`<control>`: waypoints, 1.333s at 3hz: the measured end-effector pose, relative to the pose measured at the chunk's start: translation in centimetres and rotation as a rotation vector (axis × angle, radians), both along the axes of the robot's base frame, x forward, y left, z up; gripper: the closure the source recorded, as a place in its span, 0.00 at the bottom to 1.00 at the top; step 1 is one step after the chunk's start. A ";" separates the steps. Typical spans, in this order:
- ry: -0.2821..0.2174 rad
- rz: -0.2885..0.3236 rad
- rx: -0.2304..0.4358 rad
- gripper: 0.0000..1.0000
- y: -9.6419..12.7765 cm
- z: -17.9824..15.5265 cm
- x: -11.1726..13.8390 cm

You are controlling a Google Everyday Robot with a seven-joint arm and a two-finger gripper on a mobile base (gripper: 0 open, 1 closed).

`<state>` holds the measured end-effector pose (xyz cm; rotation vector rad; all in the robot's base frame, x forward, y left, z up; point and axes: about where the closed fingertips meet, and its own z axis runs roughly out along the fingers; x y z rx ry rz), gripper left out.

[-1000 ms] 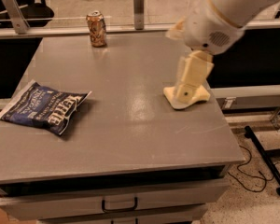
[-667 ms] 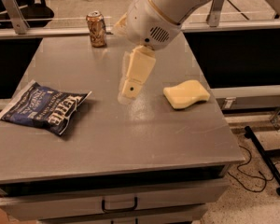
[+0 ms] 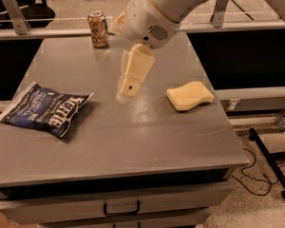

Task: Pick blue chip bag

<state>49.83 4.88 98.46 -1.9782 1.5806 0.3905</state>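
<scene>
Blue chip bag (image 3: 45,110), white lettering seemingly "KETTLE", flat on grey table (image 3: 133,141), left side. Gripper (image 3: 124,95) above mid-table; open, holding nothing. Sponge (image 3: 190,95) at right, can (image 3: 98,30) at far edge.

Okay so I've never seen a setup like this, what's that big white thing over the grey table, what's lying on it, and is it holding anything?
The white thing is a robot arm. Its cream tip is the gripper, its hand; it hangs over the middle of the table, holding nothing. One camera looks down at the table from the front. On it lie a blue chip bag at the left, which the robot should pick up, a yellow sponge at the right and a soda can at the far edge.
</scene>
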 end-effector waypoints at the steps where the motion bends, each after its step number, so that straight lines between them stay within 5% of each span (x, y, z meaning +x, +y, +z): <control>1: 0.043 0.056 0.065 0.00 4.6 -2.0 0.8; 2: 0.104 0.111 0.139 0.00 10.0 -4.7 1.8; 4: 0.216 0.144 0.191 0.00 16.4 -10.7 2.4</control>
